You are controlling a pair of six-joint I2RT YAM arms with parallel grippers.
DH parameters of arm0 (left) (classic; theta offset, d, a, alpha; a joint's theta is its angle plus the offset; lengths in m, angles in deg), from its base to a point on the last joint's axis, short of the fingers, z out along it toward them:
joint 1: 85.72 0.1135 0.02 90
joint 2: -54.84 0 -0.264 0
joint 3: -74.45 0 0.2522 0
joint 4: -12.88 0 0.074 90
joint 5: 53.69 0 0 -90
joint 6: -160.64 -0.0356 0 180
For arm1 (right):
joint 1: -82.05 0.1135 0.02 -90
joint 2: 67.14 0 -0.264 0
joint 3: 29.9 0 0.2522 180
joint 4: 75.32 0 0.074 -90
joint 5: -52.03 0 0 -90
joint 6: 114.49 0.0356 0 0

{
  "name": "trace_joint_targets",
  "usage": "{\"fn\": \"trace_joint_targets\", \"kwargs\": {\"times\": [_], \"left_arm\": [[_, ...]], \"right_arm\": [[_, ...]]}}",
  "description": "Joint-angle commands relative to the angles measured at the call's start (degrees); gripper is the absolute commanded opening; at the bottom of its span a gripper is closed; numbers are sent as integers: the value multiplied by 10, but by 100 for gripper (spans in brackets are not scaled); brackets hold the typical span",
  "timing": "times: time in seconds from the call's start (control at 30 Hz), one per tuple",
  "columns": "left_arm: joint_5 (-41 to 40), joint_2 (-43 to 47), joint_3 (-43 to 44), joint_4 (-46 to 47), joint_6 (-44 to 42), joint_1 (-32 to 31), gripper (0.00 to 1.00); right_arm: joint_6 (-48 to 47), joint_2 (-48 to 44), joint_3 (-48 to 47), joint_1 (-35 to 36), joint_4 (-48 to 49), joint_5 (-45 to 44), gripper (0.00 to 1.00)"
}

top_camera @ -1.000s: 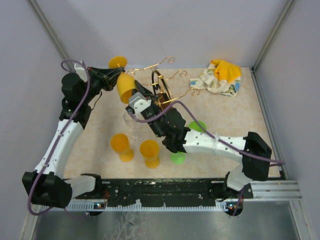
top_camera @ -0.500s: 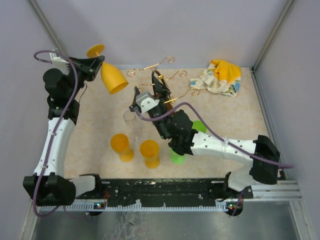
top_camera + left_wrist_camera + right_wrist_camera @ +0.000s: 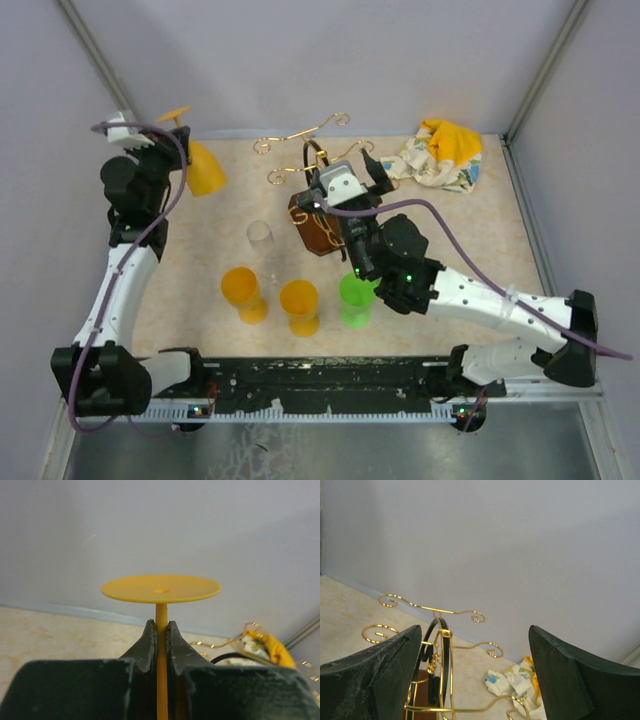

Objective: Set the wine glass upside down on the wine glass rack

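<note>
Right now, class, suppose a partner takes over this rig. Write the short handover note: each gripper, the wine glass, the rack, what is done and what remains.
Left gripper: shut on the stem of the yellow wine glass, held foot-up in the air at far left.
Right gripper: open, empty, just above the wine glass rack.
Rack: mid-workspace, no glass on its arms.
Done: glass picked up and inverted.
Left: carry it across, slide the stem onto a hooked arm, release.
</note>
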Motion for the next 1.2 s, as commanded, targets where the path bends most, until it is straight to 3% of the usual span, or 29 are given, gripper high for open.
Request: {"fn": "trace_joint_targets", "kwargs": {"times": [0.0, 0.13, 0.23, 0.5, 0.67, 1.17], "left_arm": [[44, -7, -98, 157, -118, 2, 0], [81, -23, -186, 324, -124, 1, 0], [122, -44, -201, 348, -137, -2, 0], [267, -137, -233, 533, -126, -18, 0], [346, -211, -209, 592, -91, -21, 0], [402, -323, -136, 634, -70, -57, 0]], "right_arm": [[55, -55, -1, 4, -84, -34, 89], [59, -96, 30, 4, -85, -38, 89], [58, -120, 51, 4, -84, -42, 89], [50, -153, 86, 4, -77, -46, 90], [51, -163, 90, 4, -85, -48, 90], [42, -161, 92, 4, -88, -63, 90]]}}
